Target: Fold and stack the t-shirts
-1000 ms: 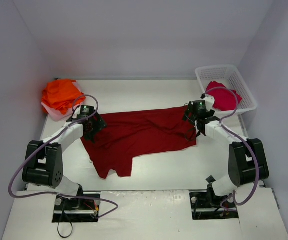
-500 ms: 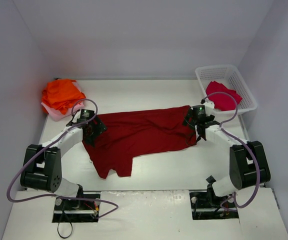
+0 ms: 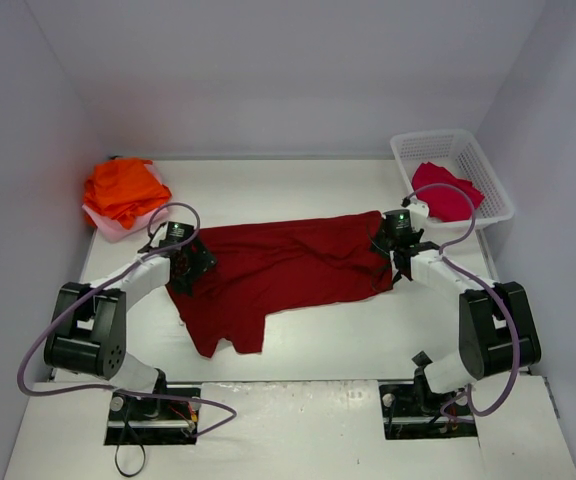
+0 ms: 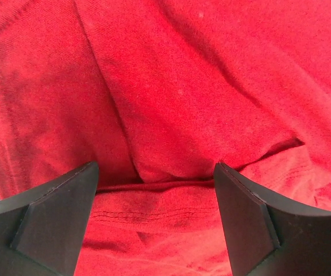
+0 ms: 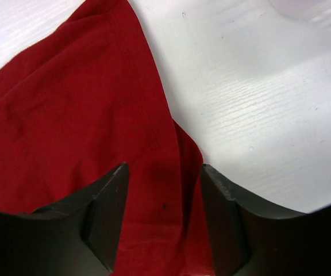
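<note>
A large dark red t-shirt (image 3: 288, 270) lies spread and wrinkled across the middle of the table. My left gripper (image 3: 190, 265) sits low over its left edge, open. In the left wrist view its jaws (image 4: 156, 172) stand wide on either side of a stitched hem and a fold of the shirt (image 4: 200, 86). My right gripper (image 3: 393, 250) is down at the shirt's right edge. Its fingers (image 5: 164, 172) stand apart on either side of the cloth's edge fold (image 5: 68, 103). Orange t-shirts (image 3: 123, 190) are piled at the far left on a pale pink one (image 3: 108, 224). A crimson t-shirt (image 3: 443, 190) lies in the basket.
A white lattice basket (image 3: 448, 137) stands at the back right corner. White walls close in the table on three sides. Bare white tabletop (image 5: 257, 86) shows just right of the shirt's edge.
The right gripper's jaws have narrowed around the shirt's edge. The left gripper has shifted slightly down and inward onto the shirt's left edge, still wide open.
</note>
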